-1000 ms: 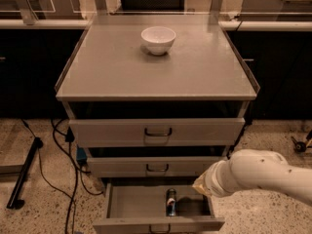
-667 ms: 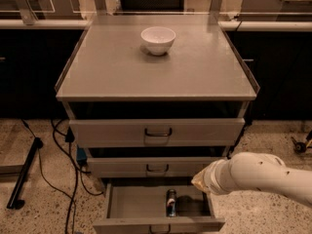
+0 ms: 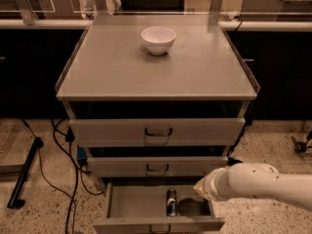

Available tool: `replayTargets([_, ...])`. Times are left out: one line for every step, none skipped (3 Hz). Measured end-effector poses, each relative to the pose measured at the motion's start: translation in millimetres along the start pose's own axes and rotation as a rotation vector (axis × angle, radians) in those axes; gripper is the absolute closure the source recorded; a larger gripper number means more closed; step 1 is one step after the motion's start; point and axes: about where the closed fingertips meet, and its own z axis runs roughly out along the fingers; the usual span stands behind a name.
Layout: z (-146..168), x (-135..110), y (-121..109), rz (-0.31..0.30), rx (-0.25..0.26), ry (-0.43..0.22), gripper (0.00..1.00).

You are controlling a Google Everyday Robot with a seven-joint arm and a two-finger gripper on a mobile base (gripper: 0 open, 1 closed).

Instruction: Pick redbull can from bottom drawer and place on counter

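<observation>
Grey metal walls hem in the redbull can (image 3: 171, 202), mid-floor in the open bottom drawer (image 3: 139, 202), so your gripper (image 3: 201, 188), just right of it and open or closed you cannot tell, may clip a wall or topple the can.

counter (image 3: 195, 77): plain matte grey.
bowl (image 3: 158, 39): white.
upper drawer fronts (image 3: 112, 130): pale grey, dark loop handles.
bottom drawer (image 3: 134, 203): grey floor.
redbull can (image 3: 171, 202): dark blue, silver.
arm (image 3: 263, 182): cream-white.
gripper (image 3: 201, 189), at arm tip over bottom drawer's right side: yellowish-cream.
floor (image 3: 273, 140): beige, dark-speckled.
cables (image 3: 63, 145): black.
</observation>
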Motion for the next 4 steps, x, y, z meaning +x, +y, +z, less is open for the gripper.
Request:
replayTargets([50,29,-8,0.092,0.011,0.021,1.0])
replayTargets([102,50,-16,0.185,0.013,0.007,1.0])
replayTargets([152,70,-17,0.254,-0.009,-0.024,1.0])
replayTargets([210,100,-11,0.343,-0.052,-0.046,1.0])
